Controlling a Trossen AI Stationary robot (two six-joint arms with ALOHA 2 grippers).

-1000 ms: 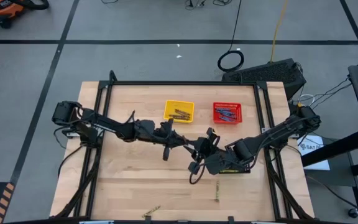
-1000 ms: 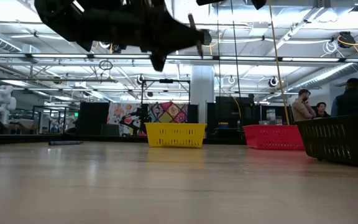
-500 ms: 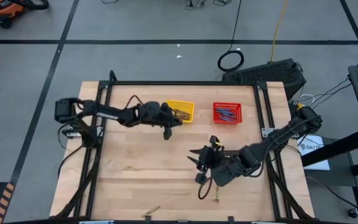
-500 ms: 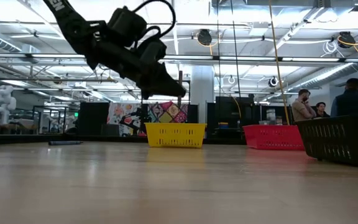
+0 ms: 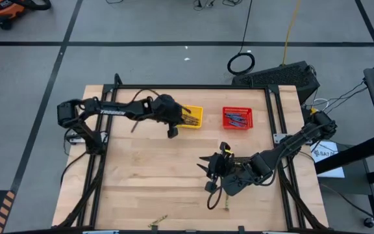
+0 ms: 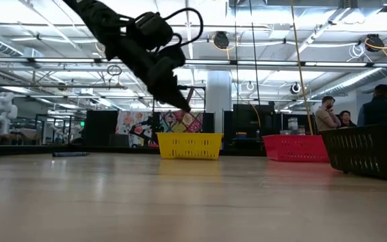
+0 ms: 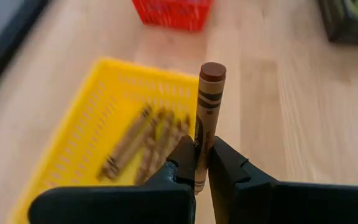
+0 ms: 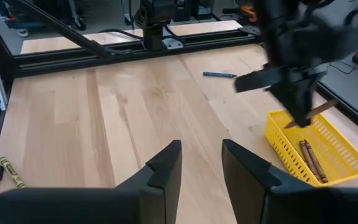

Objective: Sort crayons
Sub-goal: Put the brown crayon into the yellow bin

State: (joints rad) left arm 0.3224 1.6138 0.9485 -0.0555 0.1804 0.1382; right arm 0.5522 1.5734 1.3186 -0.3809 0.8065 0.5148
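My left gripper [image 5: 173,132] hangs just above the near left rim of the yellow basket [image 5: 187,116], shut on a brown crayon [image 7: 207,106]. Several brown crayons [image 7: 143,144] lie in that basket. The red basket [image 5: 237,117] holds blue-purple crayons. My right gripper [image 5: 206,173] stands open over the table's middle, with nothing between its fingers [image 8: 202,152]. Loose crayons lie flat on the wood: a yellow one [image 5: 226,203], another [image 5: 158,222] at the near edge, and a blue one [image 8: 219,74]. My left gripper pinches the brown crayon between its two fingers by its lower part [image 7: 202,140]. The crayon stands across the fingers and most of it juts out to one side of them, flat end [image 7: 212,70] foremost. The fingers slant down toward the yellow basket. The crayon is lifted clear.
A black basket [image 6: 371,151] stands at the right, mostly under my right arm in the high view. Black frame rails [image 5: 187,86] run along the table's far and side edges. Bare wood [image 5: 141,175] lies left of my right gripper. People stand in the room beyond.
My left gripper has carried the brown crayon from the table's middle toward the far edge, up to the yellow basket, and has tipped its fingers downward. My right gripper has drawn back a little toward the near edge, away from the left one.
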